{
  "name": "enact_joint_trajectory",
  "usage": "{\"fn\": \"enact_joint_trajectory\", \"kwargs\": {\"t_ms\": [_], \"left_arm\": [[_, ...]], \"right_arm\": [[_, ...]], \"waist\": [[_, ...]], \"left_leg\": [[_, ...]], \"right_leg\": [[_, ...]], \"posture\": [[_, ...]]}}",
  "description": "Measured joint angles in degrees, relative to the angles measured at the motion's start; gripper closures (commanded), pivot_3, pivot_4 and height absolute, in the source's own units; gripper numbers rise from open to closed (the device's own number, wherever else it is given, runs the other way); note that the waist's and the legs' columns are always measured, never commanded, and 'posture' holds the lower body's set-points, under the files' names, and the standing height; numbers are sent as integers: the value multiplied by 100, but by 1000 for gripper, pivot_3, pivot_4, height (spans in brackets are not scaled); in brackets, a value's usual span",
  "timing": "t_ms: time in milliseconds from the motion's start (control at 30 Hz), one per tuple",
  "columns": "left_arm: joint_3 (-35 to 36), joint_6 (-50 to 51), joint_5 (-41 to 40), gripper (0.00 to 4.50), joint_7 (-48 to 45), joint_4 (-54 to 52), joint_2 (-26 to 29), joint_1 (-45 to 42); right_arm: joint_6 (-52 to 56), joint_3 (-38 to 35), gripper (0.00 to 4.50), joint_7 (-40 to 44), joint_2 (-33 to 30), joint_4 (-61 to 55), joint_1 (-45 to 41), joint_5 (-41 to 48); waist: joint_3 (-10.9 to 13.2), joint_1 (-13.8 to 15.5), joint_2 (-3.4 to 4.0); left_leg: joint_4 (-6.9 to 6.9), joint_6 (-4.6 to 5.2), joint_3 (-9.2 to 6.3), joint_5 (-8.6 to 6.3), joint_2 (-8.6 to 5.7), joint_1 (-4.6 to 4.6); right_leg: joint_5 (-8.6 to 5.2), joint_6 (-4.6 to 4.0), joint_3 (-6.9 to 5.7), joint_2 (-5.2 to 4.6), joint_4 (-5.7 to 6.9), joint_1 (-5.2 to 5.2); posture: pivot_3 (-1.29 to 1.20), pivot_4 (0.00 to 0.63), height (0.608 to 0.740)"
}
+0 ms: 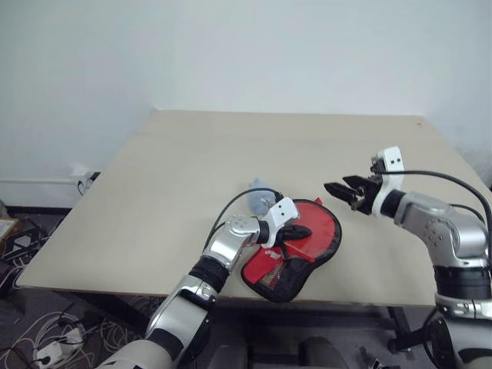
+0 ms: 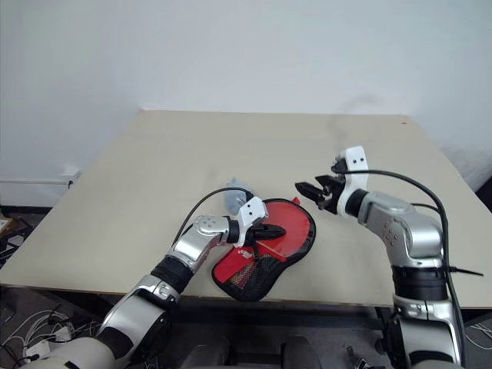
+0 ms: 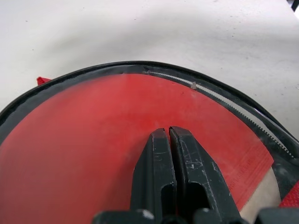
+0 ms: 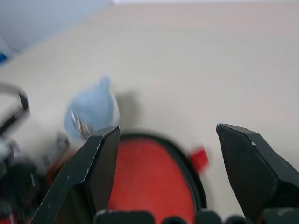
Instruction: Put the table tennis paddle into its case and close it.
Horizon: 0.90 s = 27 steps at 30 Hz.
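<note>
nearest the head camera lies the case (image 1: 292, 257), flat on the beige counter (image 1: 192, 177) close to its front edge. its black rim frames a red round area, and the narrow end with black mesh points toward the front edge. the table tennis paddle (image 3: 93, 154) sits inside the case: in the left wrist view its red face lies within the black border, with the zipper teeth (image 3: 233, 109) running along the rim beside it and looking unzipped along that stretch. a small red tab (image 4: 199, 158) sticks out at the case's edge. a grey-blue puff (image 1: 257, 196) rests on the counter just beside the round end of the case, on its far left side.

left gripper (image 1: 296, 231) is clenched, its two black fingers (image 3: 187, 172) pressed together with nothing visible between them, held over the red face of the paddle near the middle of the case; whether the tips touch the case cannot be told.

right gripper (image 1: 338, 188) hangs in the air to the right of the case and apart from it, released, its fingers (image 4: 254, 165) spread wide and empty, pointing toward the round end of the case and the puff.
</note>
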Motion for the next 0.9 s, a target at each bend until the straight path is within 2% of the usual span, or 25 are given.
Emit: {"fn": "enact_joint_trajectory", "kwargs": {"t_ms": [133, 467, 900], "left_arm": [[-4, -53, 14, 4463, -44, 48, -22, -22], [4, -68, 34, 4463, -77, 93, 1, -49], [9, -50, 49, 4463, -119, 102, 44, -56]], "right_arm": [[15, 259, 930, 208, 41, 523, -418, -59], [-182, 1080, 930, 1043, 593, 2039, -1088, -432], [-504, 1090, 930, 1237, 1413, 3855, -1939, -849]], "waist": [[-4, 9, 5], [-8, -7, 12], [-8, -32, 17]], "left_leg": [[-2, 0, -5, 0, 0, -2], [0, 0, -5, 0, -1, 2], [3, -3, -16, 1, 2, 16]], "right_leg": [[0, 0, -2, 0, -1, -1], [0, 1, -1, 2, 20, -7], [-2, 2, -2, 11, 65, -13]], "posture": [[0, 0, 740], [0, 0, 740], [0, 0, 740]]}}
